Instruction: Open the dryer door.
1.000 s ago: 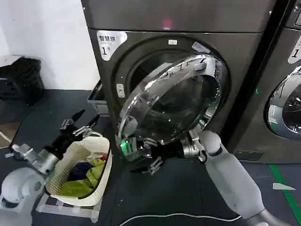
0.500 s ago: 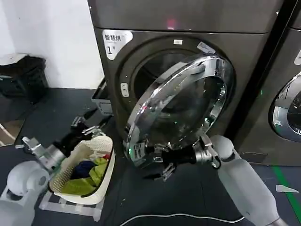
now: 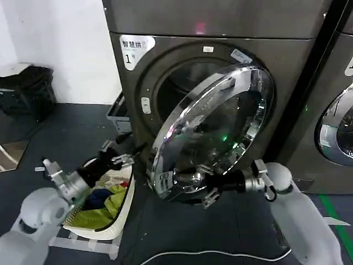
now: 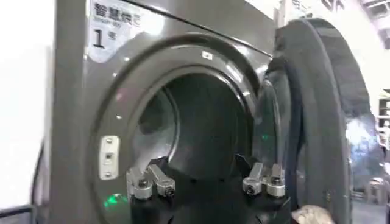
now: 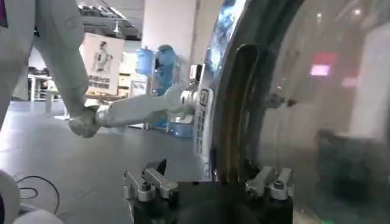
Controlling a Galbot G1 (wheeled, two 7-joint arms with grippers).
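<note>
The dryer door (image 3: pixel 215 130), chrome-rimmed with dark glass, stands swung partly out from the machine with the "1" sticker (image 3: pixel 134 48). The dark drum opening (image 3: pixel 176 88) shows behind it. My right gripper (image 3: pixel 199 190) is at the door's lower edge, open, and the rim (image 5: pixel 244 109) runs between its spread fingers in the right wrist view, where the gripper (image 5: pixel 207 178) sits low. My left gripper (image 3: pixel 127 150) hovers open above the laundry basket, to the left of the door. In its wrist view the left gripper (image 4: pixel 201 176) faces the drum (image 4: pixel 195 128), with the door's edge (image 4: pixel 317 122) beside it.
A white laundry basket (image 3: pixel 124 207) with clothes sits on the dark floor at the left. A neighbouring machine (image 3: pixel 336 127) stands at the right. A black bin (image 3: pixel 27 91) is at the far left, a grey tray (image 3: pixel 118 116) lies beside the dryer, and a white cable (image 3: pixel 209 254) crosses the floor.
The door has swung further out and to the right, with my right gripper following its lower edge. My left gripper has moved right, toward the dryer.
</note>
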